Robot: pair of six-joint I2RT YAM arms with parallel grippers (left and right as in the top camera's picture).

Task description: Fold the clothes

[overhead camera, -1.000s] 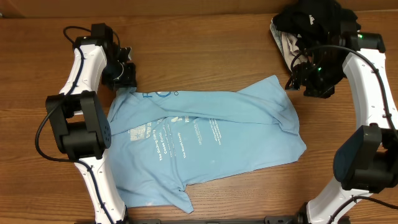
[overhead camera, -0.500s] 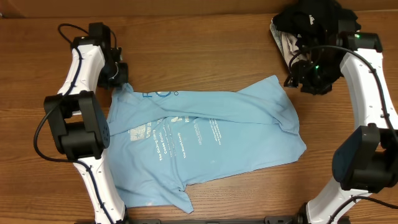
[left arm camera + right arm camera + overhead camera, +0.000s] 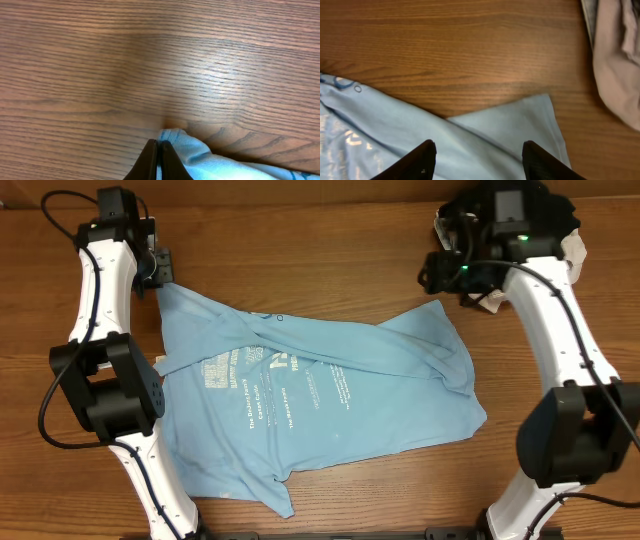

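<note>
Sky-blue T-shirt lying rumpled on the table, its long axis running from the far-left corner to the near-right hem, between the two arms. The left gripper is clamped on the shirt's far-left corner, and the cloth extends from it toward the centre. The right gripper, fingers apart and holding nothing, hovers over the far-right corner, just beside the beige garment, and is judged the nearer arm for that corner.

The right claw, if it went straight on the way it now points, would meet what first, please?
Most likely the blue T-shirt: the open right claw frames its corner, though depth is unclear.
</note>
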